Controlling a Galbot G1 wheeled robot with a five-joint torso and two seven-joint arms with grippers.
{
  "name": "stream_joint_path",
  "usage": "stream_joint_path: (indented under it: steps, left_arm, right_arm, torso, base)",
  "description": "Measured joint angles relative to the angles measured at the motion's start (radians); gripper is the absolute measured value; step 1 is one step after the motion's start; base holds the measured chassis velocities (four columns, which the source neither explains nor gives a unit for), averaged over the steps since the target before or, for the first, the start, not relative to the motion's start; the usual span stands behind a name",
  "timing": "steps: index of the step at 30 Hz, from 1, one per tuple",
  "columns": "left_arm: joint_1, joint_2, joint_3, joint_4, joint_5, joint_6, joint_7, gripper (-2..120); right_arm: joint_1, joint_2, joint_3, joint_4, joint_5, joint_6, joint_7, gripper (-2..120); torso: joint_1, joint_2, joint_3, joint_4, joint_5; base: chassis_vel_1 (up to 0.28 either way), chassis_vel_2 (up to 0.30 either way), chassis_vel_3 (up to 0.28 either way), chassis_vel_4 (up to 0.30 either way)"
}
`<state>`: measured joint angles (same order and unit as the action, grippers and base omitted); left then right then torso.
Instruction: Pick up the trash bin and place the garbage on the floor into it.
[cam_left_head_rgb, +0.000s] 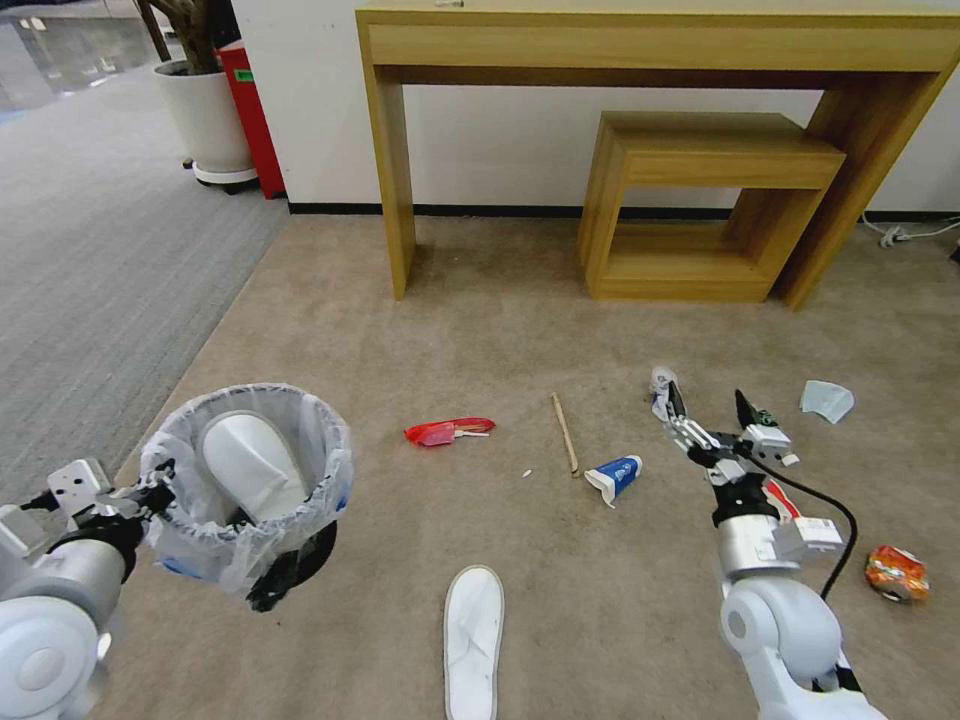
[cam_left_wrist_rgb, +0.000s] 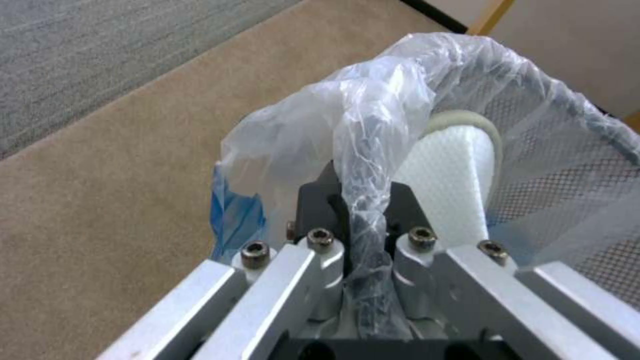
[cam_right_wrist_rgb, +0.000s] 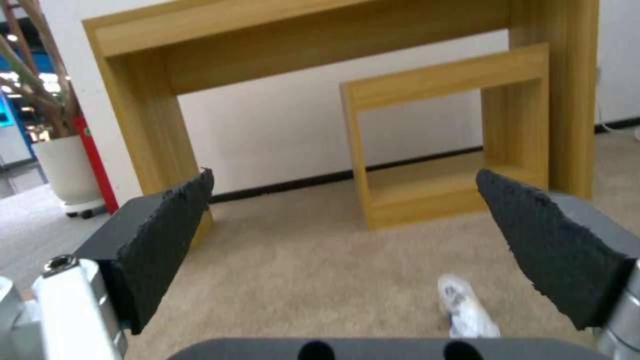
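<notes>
- Head view: the left tool (cam_left_head_rgb: 160, 485) holds the bin (cam_left_head_rgb: 250, 480) by its near-left rim, and the bin hangs tilted above the carpet (cam_left_head_rgb: 520, 320) at the near left.
- Left wrist view: the fingers (cam_left_wrist_rgb: 313, 205) are clamped on the bagged rim (cam_left_wrist_rgb: 363, 200); a white slipper (cam_left_wrist_rgb: 453, 175) stands inside the bin against the mesh wall.
- The right tool (cam_left_head_rgb: 712, 410) hovers at the right with its jaws spread wide, empty, beside a white bag (cam_left_head_rgb: 660, 385) lying just left of its tip.
- Right wrist view: both black pads (cam_right_wrist_rgb: 167, 240) stand well apart, with the white bag on the carpet between them, nearer the right pad.
- Litter on the carpet: a red wrapper (cam_left_head_rgb: 448, 431) at centre, a stick (cam_left_head_rgb: 565, 432) to its right, a blue-white cup (cam_left_head_rgb: 614, 477) beside the stick's near end, a second slipper (cam_left_head_rgb: 473, 640) nearest, a blue mask (cam_left_head_rgb: 827, 400) at the far right, an orange can (cam_left_head_rgb: 897, 573) at the near right.
- A wooden surface (cam_left_head_rgb: 650, 40) stands against the far wall.
</notes>
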<state>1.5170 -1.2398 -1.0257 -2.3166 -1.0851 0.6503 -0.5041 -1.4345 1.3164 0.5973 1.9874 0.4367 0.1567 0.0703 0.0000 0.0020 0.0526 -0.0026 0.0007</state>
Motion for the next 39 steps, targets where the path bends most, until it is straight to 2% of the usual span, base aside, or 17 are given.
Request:
stream_joint_path:
  steps: [8,14,17,19,20,23,24,26,27,28,29,31,32,35,39]
  left_arm:
    - [0.006,-0.009,-0.021,-0.002,-0.015,-0.001,-0.001,3]
    - [0.013,-0.018,-0.024,-0.001,-0.018,-0.002,0.000,3]
    - [0.017,-0.020,-0.019,-0.009,-0.016,-0.002,0.000,3]
    - [0.020,-0.023,-0.012,-0.021,-0.009,-0.002,0.000,3]
    - [0.020,-0.023,-0.012,-0.021,-0.009,-0.002,0.000,3]
    - [0.029,-0.028,-0.005,-0.032,-0.002,-0.001,-0.001,3]
    - [0.029,-0.028,-0.005,-0.032,-0.002,-0.001,-0.001,3]
    - [0.035,-0.028,-0.005,-0.034,-0.001,-0.001,-0.001,3]
    - [0.036,-0.028,-0.005,-0.035,-0.001,0.000,-0.001,3]
    - [0.036,-0.028,-0.005,-0.035,-0.001,0.000,-0.001,3]
    - [0.036,-0.028,-0.006,-0.035,0.000,0.000,-0.001,3]
    - [0.037,-0.027,-0.004,-0.035,0.002,0.000,-0.001,3]
    - [0.037,-0.027,-0.004,-0.035,0.002,0.000,-0.001,3]
    - [0.036,-0.027,0.004,-0.036,0.007,0.001,-0.001,3]
    - [0.034,-0.027,0.006,-0.034,0.010,0.002,0.000,3]
  right_arm:
    - [-0.016,0.013,-0.016,-0.028,-0.039,0.024,-0.005,100]
    - [-0.022,0.020,-0.067,-0.062,-0.090,0.035,-0.027,100]
    - [-0.021,0.018,-0.084,-0.072,-0.098,0.025,-0.029,100]
    - [-0.018,0.007,-0.116,-0.080,-0.057,-0.032,-0.027,100]
    - [-0.018,0.007,-0.116,-0.080,-0.057,-0.032,-0.027,100]
    - [-0.010,-0.008,-0.191,-0.080,0.061,-0.233,0.034,100]
    - [-0.010,-0.008,-0.191,-0.080,0.061,-0.233,0.034,100]
    - [0.005,-0.016,-0.281,-0.082,0.125,-0.387,0.144,100]
    - [0.010,-0.017,-0.315,-0.081,0.150,-0.441,0.189,100]
    - [0.010,-0.017,-0.315,-0.081,0.150,-0.441,0.189,100]
    - [0.015,-0.017,-0.343,-0.078,0.175,-0.489,0.226,100]
    - [0.037,-0.015,-0.419,-0.073,0.261,-0.632,0.324,100]
    - [0.037,-0.015,-0.419,-0.073,0.261,-0.632,0.324,100]
    - [0.073,-0.012,-0.484,-0.075,0.383,-0.801,0.399,100]
    - [0.093,-0.013,-0.510,-0.089,0.417,-0.874,0.410,100]
  torso:
    - [0.000,0.000,0.000,0.0003,0.0000]
    - [0.000,0.000,0.000,0.0002,0.0000]
    - [0.000,0.000,0.000,0.0001,-0.0001]
    - [0.000,0.000,0.000,0.0002,-0.0001]
    - [0.000,0.000,0.000,0.0002,-0.0001]
    - [0.000,0.000,0.000,0.0000,-0.0001]
    - [0.000,0.000,0.000,0.0000,-0.0001]
    - [0.000,0.000,0.000,0.0002,-0.0001]
    - [0.000,0.000,0.000,0.0002,-0.0001]
    - [0.000,0.000,0.000,0.0002,-0.0001]
    - [0.000,0.000,0.000,0.0002,0.0001]
    - [0.000,0.000,0.000,0.0002,-0.0001]
    - [0.000,0.000,0.000,0.0002,-0.0001]
    - [0.000,0.000,0.000,0.0002,-0.0002]
    - [0.000,0.000,0.000,0.0001,-0.0001]
  base:
    - [0.000,0.000,0.000,0.000]
    - [0.000,0.000,0.000,0.000]
    - [0.000,0.000,0.000,0.000]
    - [0.000,0.000,0.000,0.000]
    - [0.000,0.000,0.000,0.000]
    - [0.000,0.000,0.000,0.000]
    - [0.000,0.000,0.000,0.000]
    - [0.000,0.000,0.000,0.000]
    - [0.000,0.000,0.000,0.000]
    - [0.000,0.000,0.000,0.000]
    - [0.000,0.000,0.000,0.000]
    - [0.000,0.000,0.000,0.000]
    - [0.000,0.000,0.000,0.000]
    - [0.000,0.000,0.000,0.000]
    - [0.000,0.000,0.000,0.000]
